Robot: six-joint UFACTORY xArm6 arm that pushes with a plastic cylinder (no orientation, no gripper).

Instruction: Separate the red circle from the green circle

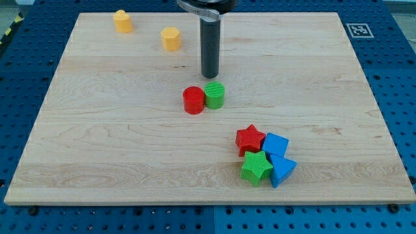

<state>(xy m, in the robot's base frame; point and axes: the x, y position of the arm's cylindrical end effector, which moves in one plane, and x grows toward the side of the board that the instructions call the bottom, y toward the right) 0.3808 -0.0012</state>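
The red circle [193,100] and the green circle [215,95] stand side by side and touching near the middle of the wooden board [97,143], red on the view's left. My tip [209,76] is just above the green circle in the view, a short gap from it, at the end of the dark rod coming down from the view's top.
A red star [250,139], green star [257,168] and two blue blocks [275,144] [282,169] cluster at the lower right. Two yellow blocks [122,21] [171,38] stand at the upper left. A tag marker [358,30] lies at the top right corner.
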